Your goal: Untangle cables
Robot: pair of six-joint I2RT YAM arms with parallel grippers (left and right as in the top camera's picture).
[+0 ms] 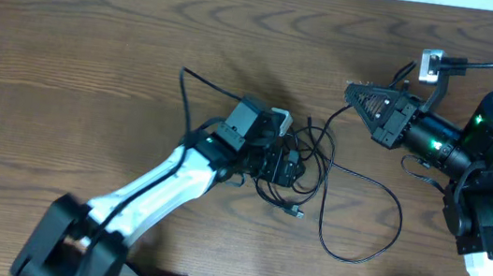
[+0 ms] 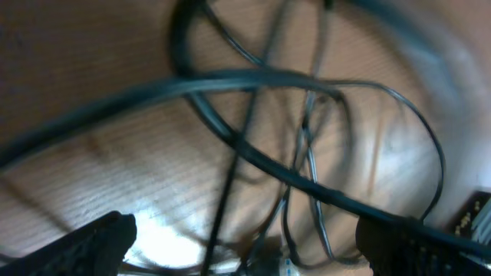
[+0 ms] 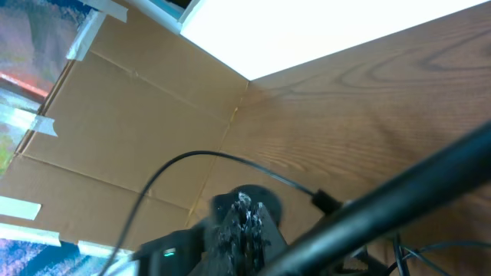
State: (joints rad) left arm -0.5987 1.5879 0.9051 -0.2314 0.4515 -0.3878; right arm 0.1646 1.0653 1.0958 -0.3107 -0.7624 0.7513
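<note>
The left gripper (image 2: 245, 228) has its black fingers spread wide, directly over the knot of thin black cables (image 1: 303, 173), with strands crossing between them. From that knot one loop swings out to the right and another strand trails up-right toward the right gripper. Up-right of the knot, the right gripper (image 1: 354, 93) is pinched closed near the upper strands; whether it touches one I cannot tell.

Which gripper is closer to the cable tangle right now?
Left. The left gripper is above the cable tangle, strands between its open jaws; the right gripper is shut, off beyond the tangle's edge.
</note>
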